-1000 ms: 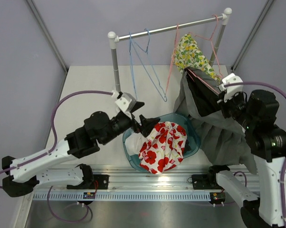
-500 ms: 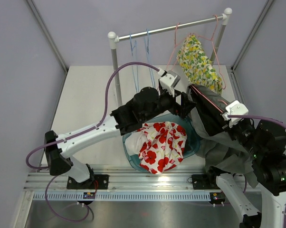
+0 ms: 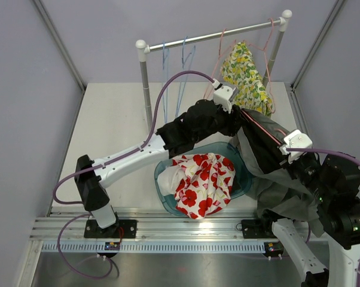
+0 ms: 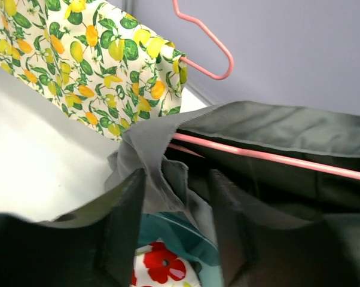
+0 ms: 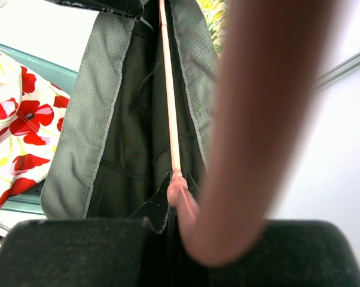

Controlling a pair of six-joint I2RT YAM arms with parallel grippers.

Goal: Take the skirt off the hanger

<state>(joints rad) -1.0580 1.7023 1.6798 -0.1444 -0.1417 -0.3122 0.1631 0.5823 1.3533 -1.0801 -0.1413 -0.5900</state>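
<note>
On the right half of the table [image 3: 108, 131], off the rail, hangs the grey skirt [image 3: 270, 164], its waistband threaded on a pink hanger [image 3: 262, 130] and its hem drooping toward the near right edge. The hanger's straight bar runs from far left down to near right, and each end has an arm at it. The right gripper [image 5: 168, 222] is pressed together on the near-right end of the pink hanger, carrying it. The left gripper [image 4: 177, 179] is at the far-left end; its fingers [image 4: 125, 227] stand apart with a folded corner of the waistband rising between them, and cloth and pads do not look pinched yet.

The left arm is thus the one placed to take the cloth, and the pull would likely have to run along the bar, toward the far left, so that the waistband slides off that end. Room there is tight: the lemon-print garment [image 3: 247, 72] hangs just beyond on the rail [image 3: 216, 36], with blue hangers [image 3: 174, 63] further left. Below and to the left sits a teal basin [image 3: 243, 179] holding red-flowered cloth [image 3: 204, 179], near the skirt's left edge, with open tabletop beyond it.
</note>
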